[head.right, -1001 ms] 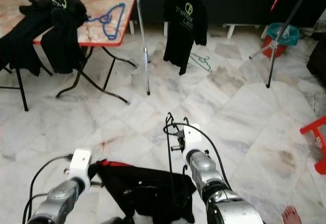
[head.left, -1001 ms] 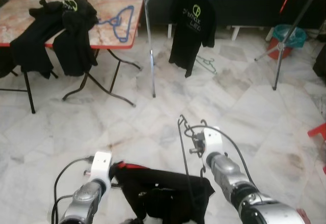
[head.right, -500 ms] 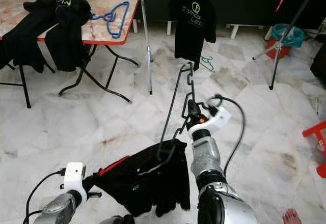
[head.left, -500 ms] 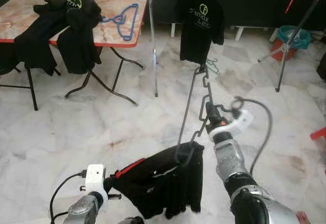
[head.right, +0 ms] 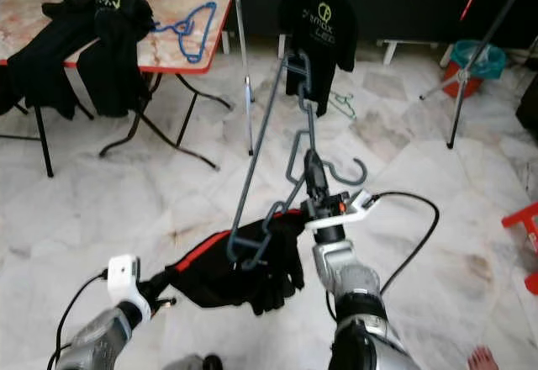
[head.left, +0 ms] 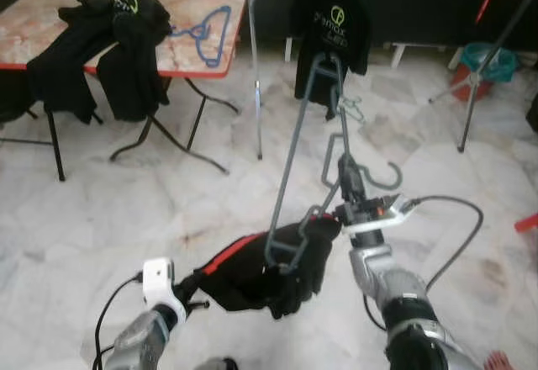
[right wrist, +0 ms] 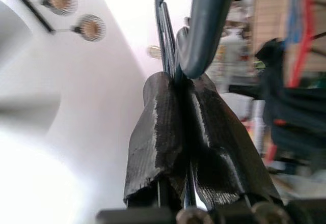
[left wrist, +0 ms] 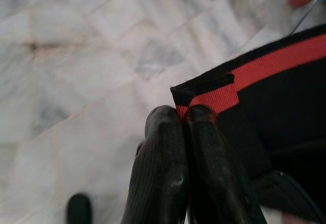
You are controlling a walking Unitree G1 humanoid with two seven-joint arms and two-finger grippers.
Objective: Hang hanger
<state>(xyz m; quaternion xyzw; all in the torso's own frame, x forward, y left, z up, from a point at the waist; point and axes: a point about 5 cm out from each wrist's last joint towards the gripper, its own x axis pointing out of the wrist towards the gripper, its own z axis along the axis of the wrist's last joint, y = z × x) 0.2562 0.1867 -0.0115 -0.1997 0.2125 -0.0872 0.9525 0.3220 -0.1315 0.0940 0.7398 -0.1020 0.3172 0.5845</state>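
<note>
The right gripper clamps the grey hanger, tilted upward; the left gripper pinches the black garment. The garment droops from the hanger's lower end.

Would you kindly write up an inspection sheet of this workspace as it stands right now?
Surface: pale marble floor, some dark stains.
Job's things: grey hanger held up tilted, black garment with red trim draped on its lower end; clothes rack ahead with a black T-shirt hanging.
Clutter: folding table carrying black clothes and a blue hanger; green hanger on the floor; red bucket with a teal liner.
Grippers: right gripper shut on the hanger; left gripper shut on the garment's red hem.
Cables: black cable looping from the right wrist.
Surroundings: dark cabinet behind the rack.
</note>
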